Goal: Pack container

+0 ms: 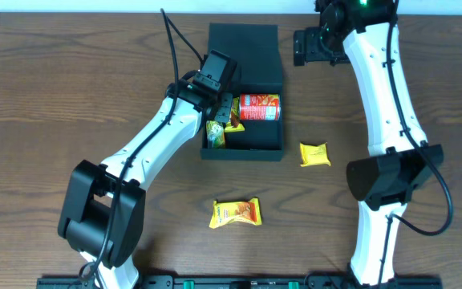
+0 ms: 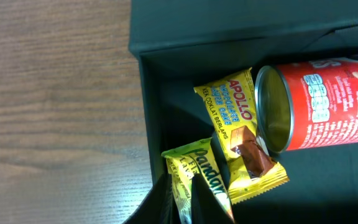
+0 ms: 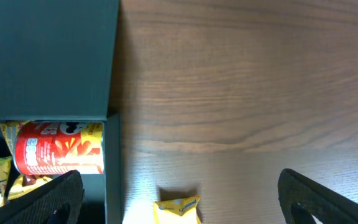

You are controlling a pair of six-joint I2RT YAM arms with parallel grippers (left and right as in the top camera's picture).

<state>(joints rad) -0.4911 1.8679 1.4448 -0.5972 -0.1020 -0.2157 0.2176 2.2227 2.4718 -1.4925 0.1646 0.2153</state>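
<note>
The left end effector [image 2: 184,200] clamped a packet [image 2: 191,158] beside the matte teal container's [image 1: 242,152] left wall. The right end effector [image 3: 179,186], fingers apart, hung over bare desk [image 3: 247,93].

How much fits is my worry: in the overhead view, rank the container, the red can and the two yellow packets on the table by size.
1. container
2. red can and yellow packet nearest the arms' bases: look about alike, so unranked
3. yellow packet right of the container: smallest
</note>
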